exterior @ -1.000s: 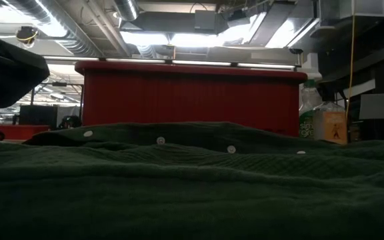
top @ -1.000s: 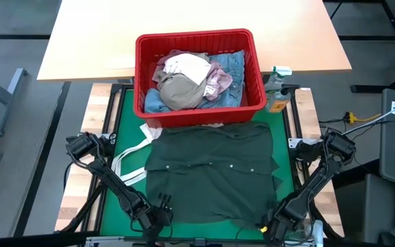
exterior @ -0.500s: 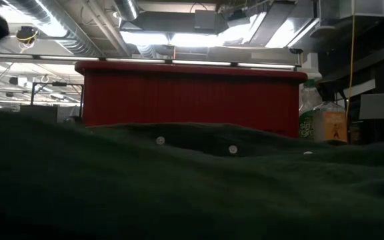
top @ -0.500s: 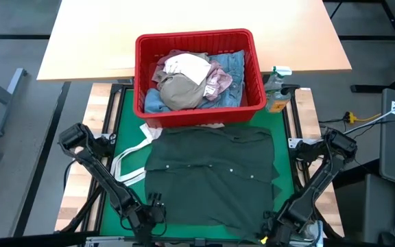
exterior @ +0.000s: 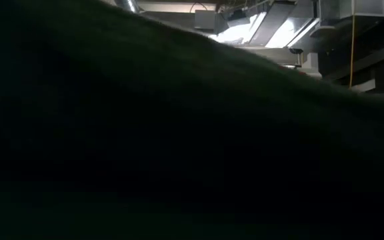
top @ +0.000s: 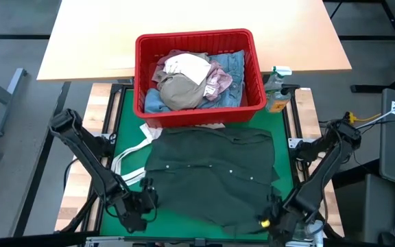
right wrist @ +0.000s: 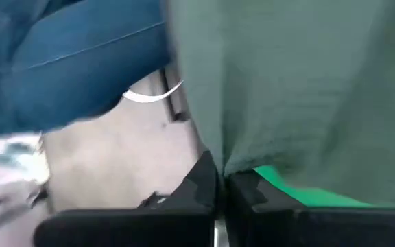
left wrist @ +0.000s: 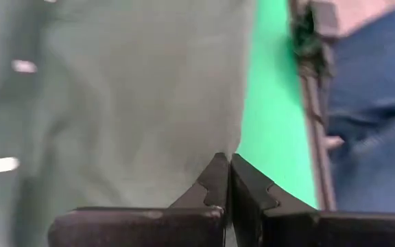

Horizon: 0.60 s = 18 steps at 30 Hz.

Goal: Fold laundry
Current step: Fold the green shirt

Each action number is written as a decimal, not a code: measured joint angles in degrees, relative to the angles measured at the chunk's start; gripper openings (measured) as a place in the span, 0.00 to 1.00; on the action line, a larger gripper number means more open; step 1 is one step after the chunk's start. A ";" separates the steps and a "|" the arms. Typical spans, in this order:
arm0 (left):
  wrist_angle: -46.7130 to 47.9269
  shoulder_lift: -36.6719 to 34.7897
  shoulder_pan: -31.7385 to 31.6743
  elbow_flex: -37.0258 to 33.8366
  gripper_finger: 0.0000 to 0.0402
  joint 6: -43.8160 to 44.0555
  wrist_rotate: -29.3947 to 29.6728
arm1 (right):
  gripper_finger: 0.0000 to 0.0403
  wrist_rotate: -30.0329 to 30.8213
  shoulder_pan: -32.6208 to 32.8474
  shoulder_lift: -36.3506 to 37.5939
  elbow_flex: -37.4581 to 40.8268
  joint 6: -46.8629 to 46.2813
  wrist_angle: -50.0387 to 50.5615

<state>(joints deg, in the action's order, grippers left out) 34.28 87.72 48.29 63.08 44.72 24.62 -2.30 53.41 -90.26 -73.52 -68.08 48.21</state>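
Note:
The dark green top (top: 211, 168) lies spread on the green mat (top: 123, 116), buttons up. Its far part rests on the mat and its near edge is raised. My left gripper (top: 144, 197) is shut on the top's near left corner, and my right gripper (top: 271, 210) is shut on its near right corner. In the low view the raised dark cloth (exterior: 179, 147) fills nearly the whole picture. More laundry sits heaped in the red basket (top: 194, 36) beyond the top. My left gripper pinches the top's near left corner at its side edge (left wrist: 236, 145) between its two fingertips, slanting down from the table's near left. That corner is lifted off the mat. One layer or several, I cannot tell. My right gripper pinches the top's near right corner at its edge (right wrist: 214, 152) between its two fingertips, slanting steeply down. The cloth stretches away from the fingers, clear of the mat (right wrist: 300, 192).
A white tote bag (top: 132, 154) lies on the mat left of the top, its straps near my left arm. Bottles (top: 278, 88) stand right of the basket. A light wooden table (top: 197, 17) lies beyond. A person in blue jeans (left wrist: 369, 123) stands at the near edge.
Both grippers have risen from the mat at the near edge, carrying the top's near corners up. The near edge of the top has lifted and now blocks the low view, where the basket showed before. The far part of the top has stayed on the mat.

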 joint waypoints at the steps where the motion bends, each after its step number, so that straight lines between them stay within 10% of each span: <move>1: 1.72 -0.55 -0.31 0.02 0.00 0.91 1.03 | 0.02 0.93 -0.56 0.78 0.00 -1.05 2.22; 18: 20.44 -1.53 -11.83 0.03 0.00 7.25 8.79 | 0.02 9.70 -7.87 3.22 0.04 -12.17 29.52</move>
<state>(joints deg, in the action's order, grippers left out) 54.72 86.19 36.46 63.11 51.96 33.42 7.41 45.54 -87.05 -73.47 -80.25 77.73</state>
